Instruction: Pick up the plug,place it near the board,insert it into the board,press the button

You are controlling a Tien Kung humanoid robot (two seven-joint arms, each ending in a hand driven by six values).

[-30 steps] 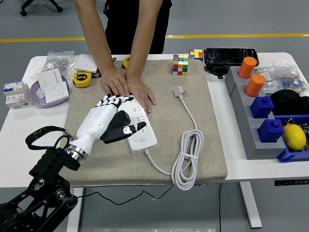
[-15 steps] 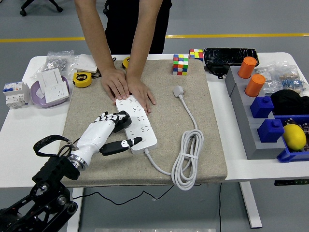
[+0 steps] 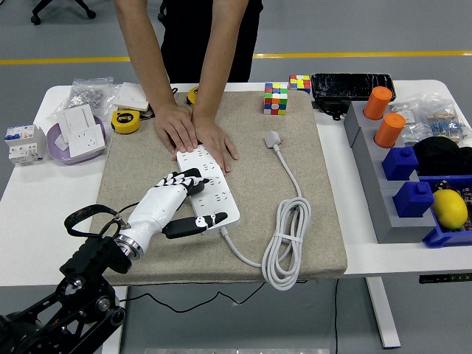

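Clutter sits at the far left of the white tabletop (image 3: 29,199): a circuit breaker (image 3: 21,141), a purple bowl (image 3: 53,145) holding white wall sockets (image 3: 81,131), and a yellow tape measure (image 3: 126,120) just beyond it. From the lower left corner the black left arm reaches in over a tan mat (image 3: 147,158), ending in the white and black left hand (image 3: 177,201). Its fingers (image 3: 179,179) are stretched out loosely over the left, near part of the board (image 3: 208,186), a white power strip lying at an angle on the mat, and its black thumb (image 3: 190,223) lies along the strip's near edge; it is holding nothing. At the board's far end a person standing behind the tabletop presses down with both hands (image 3: 193,134), palms flat, one on the mat and one over the strip's end. From the board's near right corner a white cable (image 3: 284,236) runs out, makes a bundled coil near the mat's front edge, then leads up to the plug (image 3: 273,138), which lies loose on the mat, well apart from the board and to its right. Beyond it stand two colour cubes (image 3: 276,97) and a black case (image 3: 351,85). At the right are a grey rack (image 3: 366,184) with orange cylinders (image 3: 383,116) and blue blocks (image 3: 407,181), and a yellow lemon (image 3: 449,208) in a blue bin.
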